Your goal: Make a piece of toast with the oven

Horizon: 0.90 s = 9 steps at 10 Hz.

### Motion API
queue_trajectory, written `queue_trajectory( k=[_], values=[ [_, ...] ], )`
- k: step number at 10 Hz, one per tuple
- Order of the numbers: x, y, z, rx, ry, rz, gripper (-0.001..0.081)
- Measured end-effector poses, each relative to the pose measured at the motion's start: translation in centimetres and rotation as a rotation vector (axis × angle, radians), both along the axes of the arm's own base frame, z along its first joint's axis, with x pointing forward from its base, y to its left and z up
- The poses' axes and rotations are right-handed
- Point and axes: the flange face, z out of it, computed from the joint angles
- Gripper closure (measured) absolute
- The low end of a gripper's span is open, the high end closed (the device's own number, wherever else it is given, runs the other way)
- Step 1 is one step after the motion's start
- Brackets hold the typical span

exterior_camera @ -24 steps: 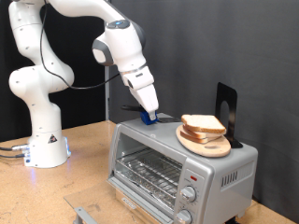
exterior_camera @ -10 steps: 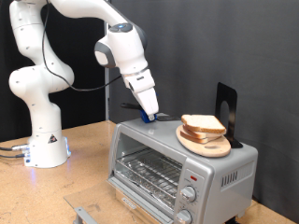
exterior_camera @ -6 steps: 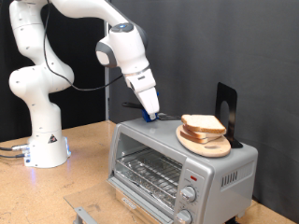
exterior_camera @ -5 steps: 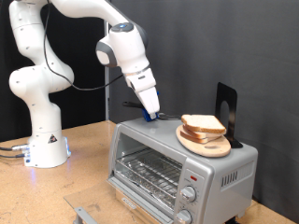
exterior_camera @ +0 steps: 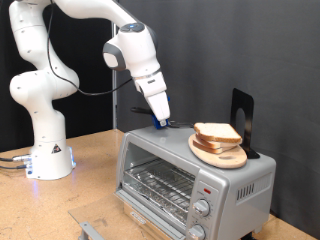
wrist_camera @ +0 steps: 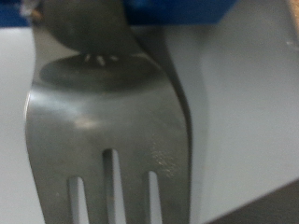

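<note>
One oven (exterior_camera: 190, 168) on tan tabletop (exterior_camera: 90, 185); black backdrop (exterior_camera: 260, 50) behind.

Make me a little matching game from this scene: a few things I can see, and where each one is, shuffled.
Things:
1. bread slices
2. claw
3. wire rack
4. knobs

Places:
A. inside the oven, with the glass door folded down
B. on the round wooden board
C. on the oven's front, under the red light
D. low over the oven's top, beside the board, at a fork

Pairs: 1-B, 2-D, 3-A, 4-C
</note>
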Motion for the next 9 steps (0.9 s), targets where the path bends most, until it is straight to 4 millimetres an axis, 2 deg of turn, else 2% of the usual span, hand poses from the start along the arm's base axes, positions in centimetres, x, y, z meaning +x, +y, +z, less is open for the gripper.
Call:
queue_trajectory(
  k=[4, 7, 8, 9],
  values=[
    [2.0, -1.9, 0.3, -0.007, -0.038, -0.075, 0.0318],
    [3.0, -2.5, 0.3, -0.01, -0.033, -0.08, 0.0314],
    [3.0, -2.6, 0.2, -0.011, -0.027, -0.077, 0.0103],
    [2.9, -2.6, 0.1, -0.012, -0.022, -0.071, 0.0103]
  ],
)
